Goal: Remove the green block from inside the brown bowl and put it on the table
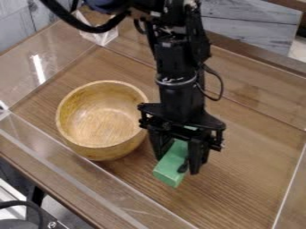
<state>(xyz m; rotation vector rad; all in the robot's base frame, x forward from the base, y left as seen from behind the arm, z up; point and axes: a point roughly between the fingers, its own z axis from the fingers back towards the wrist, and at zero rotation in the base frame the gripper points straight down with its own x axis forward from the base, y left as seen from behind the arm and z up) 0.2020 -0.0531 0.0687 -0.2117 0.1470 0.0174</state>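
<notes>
The green block (169,172) is held in my gripper just right of the brown bowl (103,117), outside it. My gripper (180,164) points steeply down over the block, and its black fingers are shut on the block's upper part. The lower end of the block touches or nearly touches the tabletop. The bowl's inside shows only bare wood grain.
Clear acrylic walls (72,192) run along the table's front and left edges, close to the bowl and the block. The black arm (176,54) rises behind the gripper toward the top of the view. Bare tabletop lies to the right.
</notes>
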